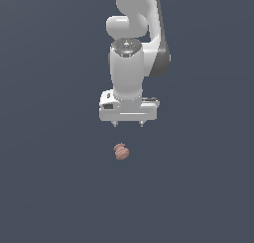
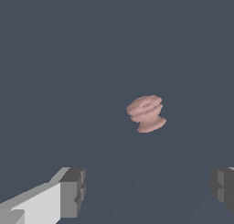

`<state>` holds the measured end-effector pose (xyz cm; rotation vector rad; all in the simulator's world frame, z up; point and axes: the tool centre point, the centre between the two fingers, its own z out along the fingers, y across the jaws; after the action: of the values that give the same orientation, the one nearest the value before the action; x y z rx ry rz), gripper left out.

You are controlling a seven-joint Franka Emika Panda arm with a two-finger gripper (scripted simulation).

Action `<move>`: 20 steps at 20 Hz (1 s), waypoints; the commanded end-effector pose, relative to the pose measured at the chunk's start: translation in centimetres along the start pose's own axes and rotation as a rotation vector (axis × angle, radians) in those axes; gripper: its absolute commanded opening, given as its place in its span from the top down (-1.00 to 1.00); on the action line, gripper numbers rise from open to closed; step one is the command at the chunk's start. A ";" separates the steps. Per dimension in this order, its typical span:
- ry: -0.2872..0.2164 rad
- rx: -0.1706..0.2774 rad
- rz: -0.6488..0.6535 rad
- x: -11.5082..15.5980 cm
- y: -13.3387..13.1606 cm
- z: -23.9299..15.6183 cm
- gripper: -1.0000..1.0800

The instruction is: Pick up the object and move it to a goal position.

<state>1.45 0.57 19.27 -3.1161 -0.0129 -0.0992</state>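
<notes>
In the wrist view, the gripper [image 2: 148, 191] stood spread wide, one grey fingertip [image 2: 73, 192] far from the other, holding nothing. Beyond the fingertips lay the object [image 2: 146, 113], a ridged pinkish-brown blob, apart from both. In the exterior view the object [image 1: 121, 151] rested below the gripper [image 1: 128, 123]. No writing could be read.

One pinkish-brown ridged object [image 1: 121, 151]; one white gripper [image 1: 128, 123] with two grey fingertips [image 2: 73, 191].
</notes>
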 end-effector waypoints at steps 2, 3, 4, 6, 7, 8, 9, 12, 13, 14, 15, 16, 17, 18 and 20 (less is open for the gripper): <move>-0.001 0.000 -0.003 0.0 0.0 0.1 -0.92; -0.001 -0.001 -0.007 0.1 0.1 0.2 -0.92; -0.002 -0.001 -0.011 0.1 0.1 0.3 -0.92; -0.004 -0.003 -0.025 0.3 0.2 0.6 -0.92; -0.005 -0.003 -0.034 0.4 0.3 0.8 -0.92; -0.007 -0.004 -0.044 0.5 0.4 1.0 -0.92; -0.009 -0.005 -0.056 0.7 0.4 1.3 -0.92; -0.016 -0.009 -0.098 1.1 0.8 2.3 -0.92; -0.019 -0.010 -0.115 1.3 0.9 2.7 -0.92; -0.022 -0.011 -0.134 1.5 1.1 3.1 -0.92; -0.025 -0.012 -0.153 1.7 1.2 3.6 -0.92; -0.028 -0.013 -0.174 1.9 1.4 4.1 -0.92; -0.032 -0.013 -0.196 2.1 1.6 4.7 -0.92; -0.036 -0.014 -0.220 2.3 1.8 5.3 -0.92; -0.043 -0.014 -0.263 2.7 2.2 6.4 -0.92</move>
<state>4.24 -1.16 13.86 -3.1166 -0.3721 -0.0446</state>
